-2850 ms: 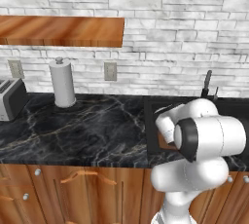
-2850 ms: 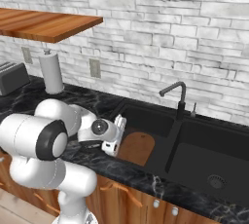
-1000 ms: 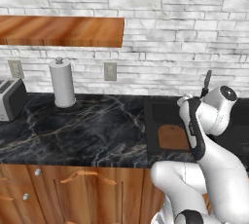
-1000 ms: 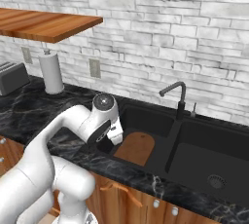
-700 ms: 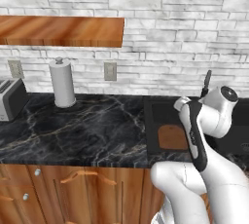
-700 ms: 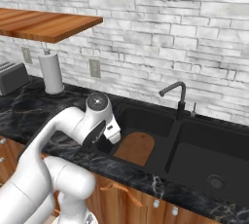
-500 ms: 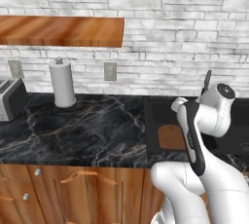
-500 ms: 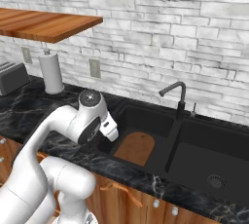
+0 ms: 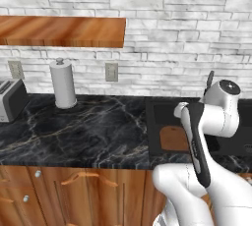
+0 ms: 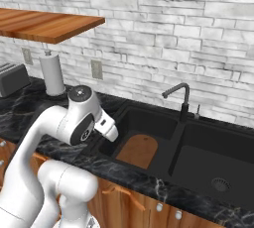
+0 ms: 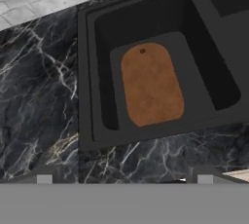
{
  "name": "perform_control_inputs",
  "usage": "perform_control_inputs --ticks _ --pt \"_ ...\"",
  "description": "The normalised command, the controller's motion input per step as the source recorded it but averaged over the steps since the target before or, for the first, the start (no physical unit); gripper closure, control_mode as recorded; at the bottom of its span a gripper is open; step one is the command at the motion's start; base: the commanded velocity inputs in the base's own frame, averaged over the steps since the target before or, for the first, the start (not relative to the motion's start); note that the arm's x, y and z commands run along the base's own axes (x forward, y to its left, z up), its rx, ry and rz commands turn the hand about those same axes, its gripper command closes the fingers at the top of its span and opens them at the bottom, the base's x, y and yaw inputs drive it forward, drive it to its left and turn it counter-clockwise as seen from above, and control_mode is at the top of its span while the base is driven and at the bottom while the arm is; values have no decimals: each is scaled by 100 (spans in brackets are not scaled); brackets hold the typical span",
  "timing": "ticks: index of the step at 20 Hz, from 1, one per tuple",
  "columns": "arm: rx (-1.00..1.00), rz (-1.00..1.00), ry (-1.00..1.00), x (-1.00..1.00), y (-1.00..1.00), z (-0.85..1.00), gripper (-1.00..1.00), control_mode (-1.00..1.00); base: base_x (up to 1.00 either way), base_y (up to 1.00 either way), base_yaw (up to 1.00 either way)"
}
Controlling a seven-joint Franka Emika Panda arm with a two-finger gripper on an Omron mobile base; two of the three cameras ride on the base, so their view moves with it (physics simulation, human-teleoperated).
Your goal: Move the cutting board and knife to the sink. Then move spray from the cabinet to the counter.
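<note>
The brown wooden cutting board (image 11: 151, 84) lies flat on the floor of the sink's (image 11: 85, 77) left basin, its small hole at the far end; it also shows as the cutting board (image 10: 138, 150) and the cutting board (image 9: 174, 139). My gripper (image 10: 110, 132) hovers above the counter (image 9: 88, 131) at the sink's front left corner, open and holding nothing, looking down at the board. The cabinet (image 9: 61, 31) is a wooden shelf high on the wall to the left, seen from above, and the part in view is empty. The knife and the spray are out of view.
A black faucet (image 10: 179, 98) rises between the two basins. On the counter to the left stand a paper towel roll (image 9: 63, 83) and a toaster (image 9: 10, 99). Brown cupboards (image 9: 74, 193) run below the counter. The right basin (image 10: 218, 170) has a round drain.
The arm has drawn back to the left and the hand has lifted away from the sink. The cutting board stays where it lay in the basin.
</note>
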Motion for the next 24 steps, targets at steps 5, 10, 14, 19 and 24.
perform_control_inputs --ticks 5,10,14,19,24 --pt "-11 17 8 -19 4 9 -100 -100 0 0 0" --pt "-6 15 5 -12 1 6 -100 -100 0 0 0" --pt "0 0 0 0 0 0 -100 -100 0 0 0" --pt "0 0 0 0 0 0 -100 100 -1 0 0" --pt "0 0 0 0 0 0 -100 100 -34 0 0"
